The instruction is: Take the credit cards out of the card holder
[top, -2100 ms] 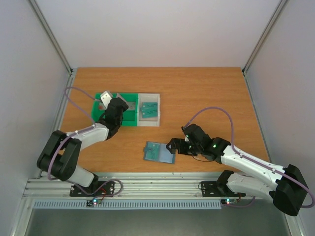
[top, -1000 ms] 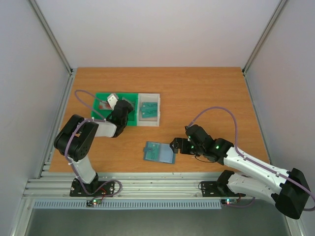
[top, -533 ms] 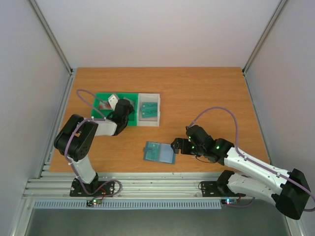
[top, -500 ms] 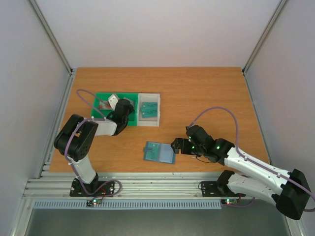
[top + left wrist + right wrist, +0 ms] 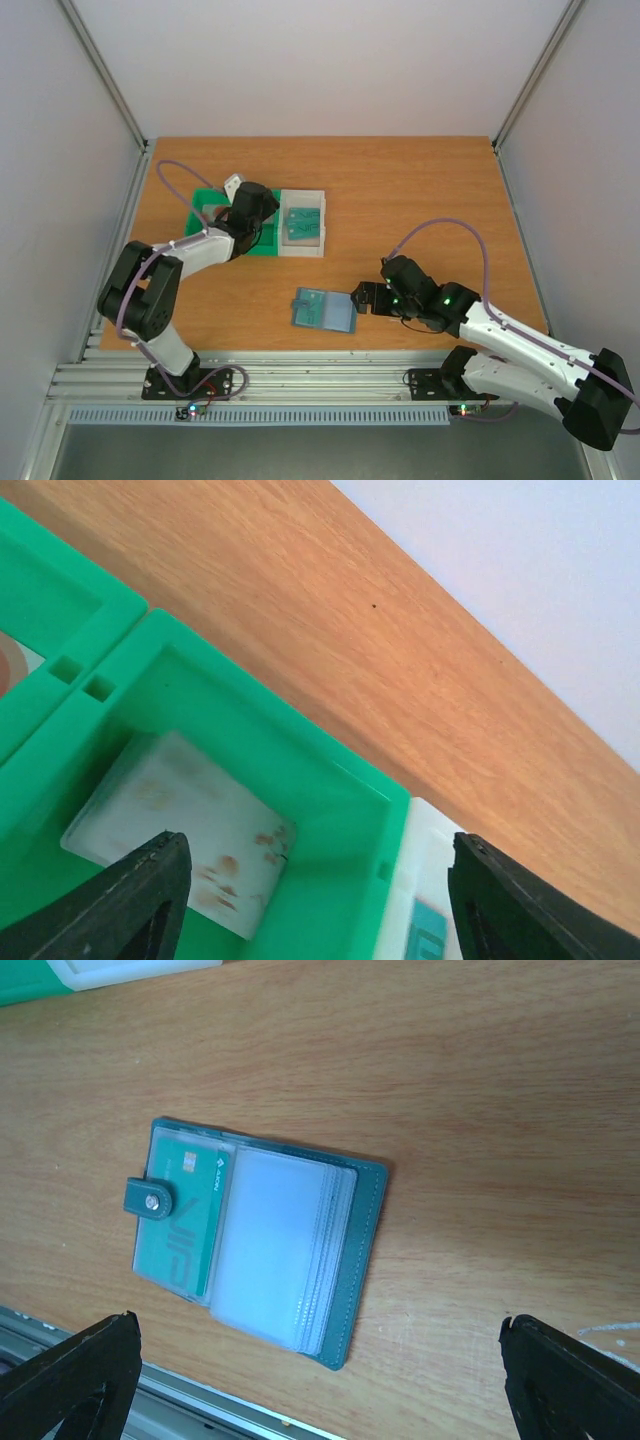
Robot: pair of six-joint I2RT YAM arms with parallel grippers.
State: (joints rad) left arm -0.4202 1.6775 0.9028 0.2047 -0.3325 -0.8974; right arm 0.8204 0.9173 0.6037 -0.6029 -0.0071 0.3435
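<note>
On tabletop near front edge, top view: holder lies open. Right pincer is just beside its right edge, left pincer over green tray. Left wrist: pincer spread, empty, above pale card in green tray; white tray adjoins. Right wrist: pincer wide apart, holding nothing; teal card sits in holder's left sleeve.

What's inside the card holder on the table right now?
The open card holder shows one teal card on its left side. The top clear sleeve looks empty; sleeves stacked beneath it are covered.
</note>
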